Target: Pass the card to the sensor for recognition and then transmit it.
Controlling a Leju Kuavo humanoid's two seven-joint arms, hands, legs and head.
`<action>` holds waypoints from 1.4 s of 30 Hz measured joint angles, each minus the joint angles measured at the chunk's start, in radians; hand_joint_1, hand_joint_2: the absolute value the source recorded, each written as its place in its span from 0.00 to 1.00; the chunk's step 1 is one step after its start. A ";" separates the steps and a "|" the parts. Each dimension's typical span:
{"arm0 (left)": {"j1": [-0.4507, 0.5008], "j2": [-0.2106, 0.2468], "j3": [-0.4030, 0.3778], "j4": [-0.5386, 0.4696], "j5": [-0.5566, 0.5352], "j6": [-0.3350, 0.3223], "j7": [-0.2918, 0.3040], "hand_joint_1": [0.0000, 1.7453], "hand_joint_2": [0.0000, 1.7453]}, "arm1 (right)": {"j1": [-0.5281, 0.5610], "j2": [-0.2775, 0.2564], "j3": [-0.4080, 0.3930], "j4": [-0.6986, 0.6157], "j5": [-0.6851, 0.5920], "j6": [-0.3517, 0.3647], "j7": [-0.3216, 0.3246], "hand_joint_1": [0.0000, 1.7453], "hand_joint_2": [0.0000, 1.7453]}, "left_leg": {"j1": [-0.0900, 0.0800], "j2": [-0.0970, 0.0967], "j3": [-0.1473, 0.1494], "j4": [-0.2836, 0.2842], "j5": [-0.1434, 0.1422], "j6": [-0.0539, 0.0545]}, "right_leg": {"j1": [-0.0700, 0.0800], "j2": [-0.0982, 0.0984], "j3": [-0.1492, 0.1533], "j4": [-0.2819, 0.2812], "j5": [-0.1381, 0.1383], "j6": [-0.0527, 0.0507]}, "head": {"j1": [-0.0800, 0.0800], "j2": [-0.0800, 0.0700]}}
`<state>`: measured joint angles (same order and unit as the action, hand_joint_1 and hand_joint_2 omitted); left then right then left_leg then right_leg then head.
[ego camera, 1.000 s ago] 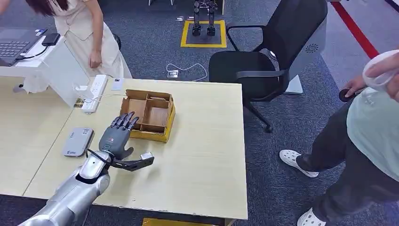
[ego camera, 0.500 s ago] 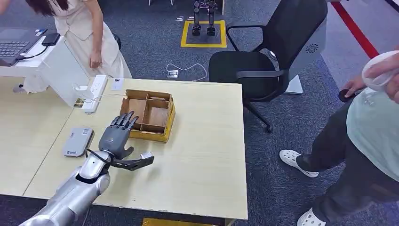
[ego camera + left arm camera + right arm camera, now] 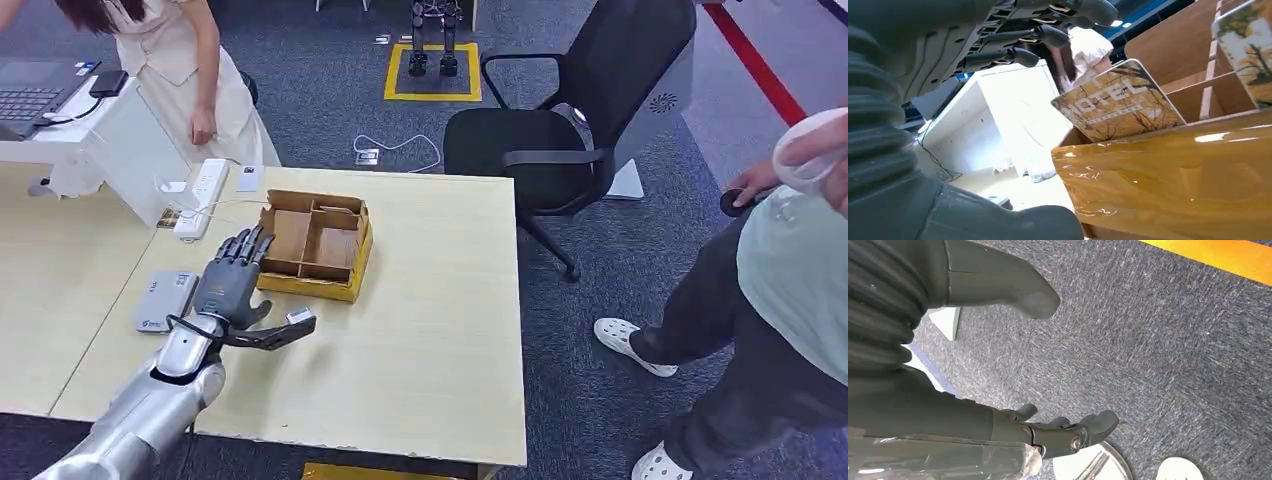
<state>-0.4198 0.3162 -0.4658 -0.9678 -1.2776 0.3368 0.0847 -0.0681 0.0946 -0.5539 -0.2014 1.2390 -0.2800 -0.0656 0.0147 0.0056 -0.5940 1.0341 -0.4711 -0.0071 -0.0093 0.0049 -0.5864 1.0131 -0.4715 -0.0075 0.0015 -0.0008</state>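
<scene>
A hotel card (image 3: pixel 1118 102) stands tilted in a compartment of the brown cardboard box (image 3: pixel 337 285), which has a glossy yellow front wall (image 3: pixel 1173 175). A second card (image 3: pixel 1248 50) stands in another compartment. The grey sensor (image 3: pixel 165 300) lies flat on the table, left of the box. My left hand (image 3: pixel 235 285) hovers between the sensor and the box, fingers spread toward the box's left end and thumb pointing right, holding nothing; its fingers (image 3: pixel 1048 35) are close above the hotel card. My right hand (image 3: pixel 923 365) hangs over the carpet, fingers apart and empty.
A white power strip (image 3: pixel 203 195) and a white stand (image 3: pixel 130 140) with a laptop (image 3: pixel 30 95) sit behind the sensor. One person (image 3: pixel 190 70) sits at the far left, another (image 3: pixel 790 270) stands at the right. A black chair (image 3: pixel 560 130) stands behind the table (image 3: pixel 450 330).
My left hand has shifted left and slightly farther from me, from in front of the box to its left end, nearer the sensor. It stays open and empty.
</scene>
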 joint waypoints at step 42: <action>0.017 -0.011 0.008 -0.075 0.066 -0.012 -0.068 0.00 1.00 | 0.000 0.001 -0.001 0.000 0.009 0.000 0.000 0.00 1.00 | 0.000 0.000 0.000 0.000 0.000 0.000 | 0.000 0.000 0.000 0.000 0.000 0.000 | 0.000 0.000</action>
<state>-0.4030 0.3052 -0.4578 -1.0430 -1.2112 0.3246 0.0172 -0.0685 0.0954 -0.5550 -0.2014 1.2478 -0.2800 -0.0656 0.0148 0.0056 -0.5938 1.0341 -0.4711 -0.0071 -0.0093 0.0049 -0.5864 1.0131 -0.4715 -0.0075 0.0015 -0.0008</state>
